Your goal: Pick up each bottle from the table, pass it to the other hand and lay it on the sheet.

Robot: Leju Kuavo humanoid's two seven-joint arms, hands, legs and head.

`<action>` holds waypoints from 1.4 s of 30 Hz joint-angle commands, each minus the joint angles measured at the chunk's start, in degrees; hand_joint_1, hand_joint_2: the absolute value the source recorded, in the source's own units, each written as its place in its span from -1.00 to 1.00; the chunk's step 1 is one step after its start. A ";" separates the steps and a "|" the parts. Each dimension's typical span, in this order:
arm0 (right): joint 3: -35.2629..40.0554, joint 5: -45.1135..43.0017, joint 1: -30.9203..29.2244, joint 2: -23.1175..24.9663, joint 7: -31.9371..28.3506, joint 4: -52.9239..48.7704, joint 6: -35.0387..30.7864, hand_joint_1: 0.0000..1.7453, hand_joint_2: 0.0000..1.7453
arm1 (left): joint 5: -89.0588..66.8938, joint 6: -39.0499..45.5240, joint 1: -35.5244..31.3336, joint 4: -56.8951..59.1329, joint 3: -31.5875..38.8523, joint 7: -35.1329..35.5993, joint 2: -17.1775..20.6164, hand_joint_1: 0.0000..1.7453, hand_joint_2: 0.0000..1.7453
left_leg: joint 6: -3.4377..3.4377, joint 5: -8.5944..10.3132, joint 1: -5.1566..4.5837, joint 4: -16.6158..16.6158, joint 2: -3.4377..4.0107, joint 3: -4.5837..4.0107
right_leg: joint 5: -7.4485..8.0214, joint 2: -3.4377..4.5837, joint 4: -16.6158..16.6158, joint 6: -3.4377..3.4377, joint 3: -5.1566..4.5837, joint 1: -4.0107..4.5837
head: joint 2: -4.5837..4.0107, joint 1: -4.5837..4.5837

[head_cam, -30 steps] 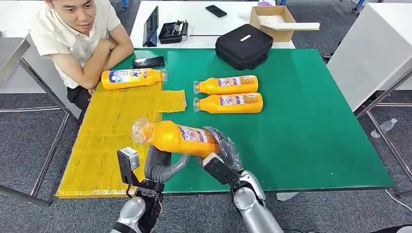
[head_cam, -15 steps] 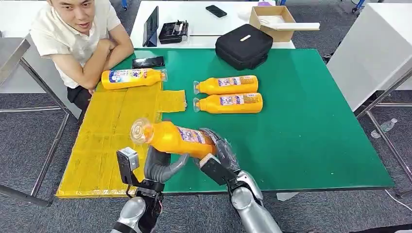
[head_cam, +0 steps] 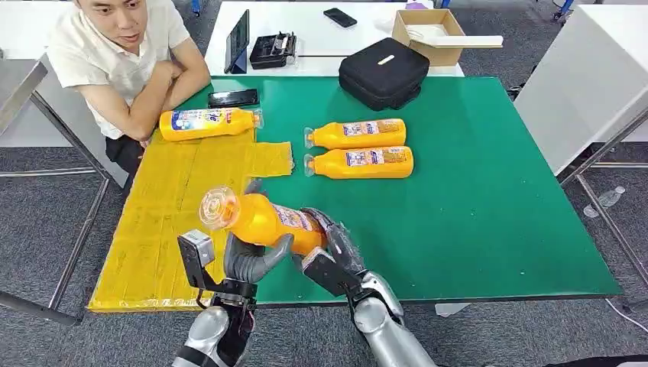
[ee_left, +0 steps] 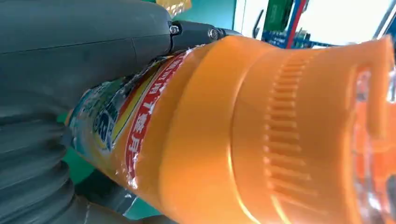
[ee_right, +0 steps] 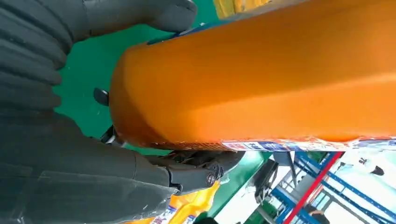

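Hovering above the table's near edge, at the seam between yellow sheet and green cover: one orange bottle (head_cam: pixel 264 220), tilted, clear cap end raised toward the sheet side, base toward the right.

Grip: right hand (head_cam: pixel 330 252) wraps the base end, fingers clasped round the bottle; left hand (head_cam: pixel 248 258) cups the neck half from beneath, thumb and fingers closed on it. Both hands grasp the same bottle.

Label: white, blue and red band round the body; the left wrist view shows red and blue characters on it (ee_left: pixel 140 116), too skewed and wrinkled to read. No brand name is legible. In the right wrist view the label's edge is a thin blue-and-red strip, and the bottle's neck end is cut off by the picture's edge.

Yellow sheet (head_cam: pixel 164 214): spread over the table's left side, running from near edge to far.
Bottle on sheet (head_cam: pixel 205 122): lying at the sheet's far end, cap pointing right; label print too small to read.
Two spare bottles (head_cam: pixel 358 147): lying side by side, just apart, on the green near the table's middle, caps pointing left; labels unreadable.

Green table (head_cam: pixel 474 199): black phone (head_cam: pixel 233 97) and black case (head_cam: pixel 383 70) at the far edge.
Person (head_cam: pixel 122 53): leaning at the far-left corner, arms folded on the table edge, top of head cut off by the picture's top.
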 commanded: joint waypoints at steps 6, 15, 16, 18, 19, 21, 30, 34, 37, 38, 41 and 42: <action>6.30 -2.84 -3.37 -0.16 -0.61 3.81 2.13 1.00 1.00 | -1.20 4.50 -8.34 7.04 3.66 -2.66 -2.49 1.00 1.00 | 0.00 0.00 0.05 0.06 -0.02 -0.01 | -0.02 -0.09 0.05 -0.16 0.04 0.07 | 0.00 0.00; 5.83 -14.10 -1.41 -0.37 -1.84 2.54 10.12 0.88 1.00 | -5.74 5.44 -5.05 2.98 2.96 -4.58 -2.49 1.00 1.00 | 0.01 -0.05 0.05 0.00 -0.02 0.10 | -0.07 -0.09 -0.02 -0.20 0.17 0.08 | 0.00 0.00; 5.83 -14.10 -1.41 -0.37 -1.84 2.54 10.12 0.88 1.00 | -5.74 5.44 -5.05 2.98 2.96 -4.58 -2.49 1.00 1.00 | 0.01 -0.03 0.05 0.01 0.01 0.04 | -0.04 -0.03 -0.01 -0.15 0.09 0.07 | 0.00 0.02; 5.83 -14.10 -1.41 -0.37 -1.84 2.54 10.12 0.88 1.00 | -5.74 5.44 -5.05 2.98 2.96 -4.58 -2.49 1.00 1.00 | 0.00 -0.12 0.05 0.01 0.13 0.25 | -0.12 0.00 0.00 -0.33 0.28 0.11 | 0.00 0.00; 5.83 -14.10 -1.41 -0.37 -1.84 2.54 10.12 0.88 1.00 | -5.74 5.44 -5.05 2.98 2.96 -4.58 -2.49 1.00 1.00 | 0.01 -0.01 0.04 0.01 -0.01 0.03 | -0.04 -0.06 0.00 -0.14 0.08 0.06 | 0.00 0.02; 5.25 -19.72 -1.19 -0.16 -1.24 3.34 15.24 0.66 1.00 | -6.80 5.52 -4.88 2.60 3.13 -5.08 -2.49 1.00 1.00 | 0.01 -0.02 0.05 0.01 0.03 0.07 | -0.05 -0.05 -0.01 -0.19 0.11 0.08 | 0.00 0.00; 9.25 -25.86 -1.92 -1.59 -1.32 7.13 16.15 -1.00 1.00 | -12.65 6.48 -4.17 0.94 3.07 -5.35 -2.49 1.00 1.00 | 0.01 -0.08 0.05 0.00 0.12 0.16 | -0.07 0.01 -0.03 -0.26 0.20 0.09 | 0.00 0.02; 8.85 -25.84 -1.67 -1.27 -0.94 7.21 15.01 -1.00 1.00 | -14.59 7.59 -4.14 0.77 3.28 -4.76 -2.49 1.00 1.00 | 0.00 -0.02 0.05 0.00 0.02 0.03 | -0.04 -0.03 -0.02 -0.15 0.08 0.07 | 0.00 0.02; 8.04 -25.96 -1.00 -0.43 0.03 7.25 14.15 -1.00 1.00 | -20.66 9.97 -3.69 -0.20 3.99 -3.78 -2.49 1.00 1.00 | 0.01 -0.08 0.05 0.00 0.07 0.18 | -0.09 -0.03 -0.03 -0.26 0.22 0.10 | 0.00 0.00; 8.07 -25.80 -0.81 -0.30 0.25 7.41 14.00 -1.00 1.00 | -21.86 10.03 -3.53 -0.55 4.34 -3.19 -2.49 1.00 1.00 | 0.01 -0.04 0.05 0.01 0.03 0.07 | -0.06 -0.04 -0.01 -0.18 0.11 0.07 | 0.00 0.00; 8.77 -24.22 -0.41 -0.24 0.40 8.00 12.64 -1.00 1.00 | -27.45 10.72 -3.38 -0.40 5.35 0.15 -2.14 1.00 1.00 | 0.02 -0.05 0.05 0.00 0.06 0.09 | -0.06 -0.01 -0.01 -0.18 0.12 0.07 | 0.00 0.00; 8.47 -23.81 -0.28 -0.28 0.19 7.92 11.92 -1.00 1.00 | -31.67 11.76 -3.80 -0.28 5.88 0.77 -1.88 1.00 1.00 | 0.02 -0.03 0.05 -0.02 0.05 0.07 | -0.04 -0.01 -0.03 -0.16 0.11 0.07 | 0.00 0.00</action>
